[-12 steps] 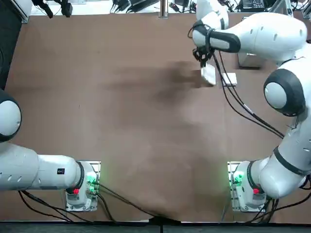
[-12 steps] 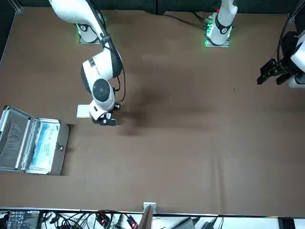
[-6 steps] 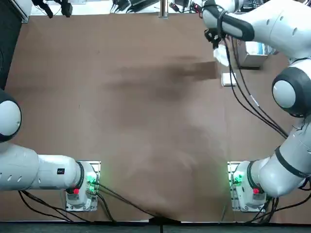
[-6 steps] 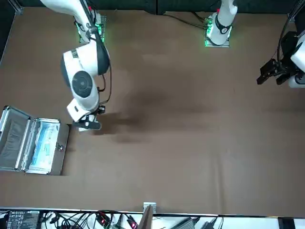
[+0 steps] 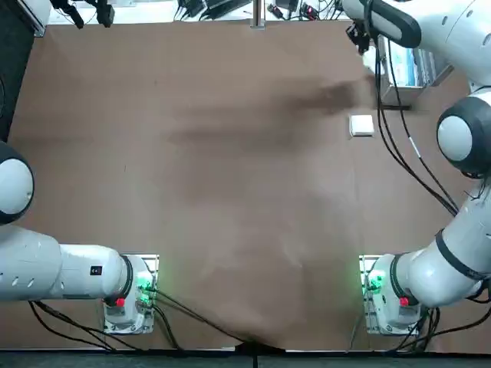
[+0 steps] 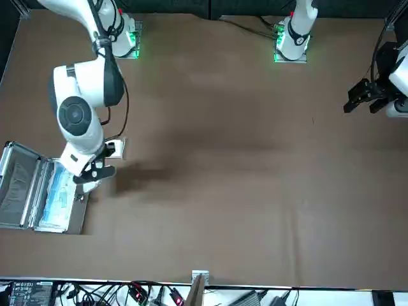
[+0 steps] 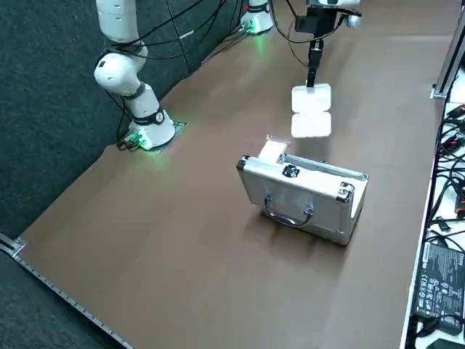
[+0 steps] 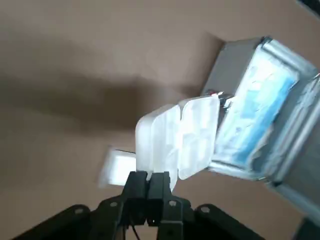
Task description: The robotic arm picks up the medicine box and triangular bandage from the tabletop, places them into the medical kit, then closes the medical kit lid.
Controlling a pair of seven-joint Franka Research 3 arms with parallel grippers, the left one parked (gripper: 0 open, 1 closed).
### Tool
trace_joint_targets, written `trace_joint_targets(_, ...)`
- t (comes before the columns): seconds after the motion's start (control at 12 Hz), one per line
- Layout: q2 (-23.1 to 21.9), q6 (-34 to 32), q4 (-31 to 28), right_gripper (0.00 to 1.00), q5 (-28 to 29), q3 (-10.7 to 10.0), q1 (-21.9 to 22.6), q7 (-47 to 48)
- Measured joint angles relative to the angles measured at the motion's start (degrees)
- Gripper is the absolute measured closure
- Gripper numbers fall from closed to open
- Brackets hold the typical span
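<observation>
The two fingers of the right gripper (image 8: pixel 148 177) stand nearly together, only a narrow gap apart, clamped on the edge of a two-lobed, translucent white item (image 8: pixel 175 140). In the front view, from left to right: the medical kit lid (image 6: pixel 18 185), standing open, grey inside; its outer face, with a curved handle (image 7: pixel 287 217), shows in the right side view. Next, the body of the silver aluminium medical kit (image 6: pixel 76 213), resting on the brown tabletop (image 6: pixel 242 210) and containing a blue-and-white packet (image 6: pixel 58 199). Then the robotic arm (image 6: pixel 86 83), reaching down, its gripper near the latch side of the kit, the held item raised off the tabletop. Partly behind the gripper, the small white square box (image 5: pixel 361 126) lies on the tabletop, outside the kit.
</observation>
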Motion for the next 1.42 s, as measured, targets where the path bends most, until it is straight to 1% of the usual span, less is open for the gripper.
trace_joint_targets(0.33,0.1,1.3,0.1,0.99,-3.9,-0.1,-4.3,-16.9)
trace_joint_targets(0.5,0.0,2.7,0.3,0.99,-4.2,-0.1,-6.9,-26.2)
trace_joint_targets(0.58,-0.1,4.4,0.3,0.99,-4.3,-0.1,-9.5,-35.7)
trace_joint_targets(0.92,-0.1,9.6,-0.9,0.99,-4.3,-0.1,-14.1,-53.2)
trace_joint_targets(1.17,-0.3,15.9,-4.4,0.99,-4.3,-0.1,-17.1,-62.0)
trace_joint_targets(1.42,-1.5,21.9,-9.3,0.99,-4.3,-0.1,-19.3,-66.6)
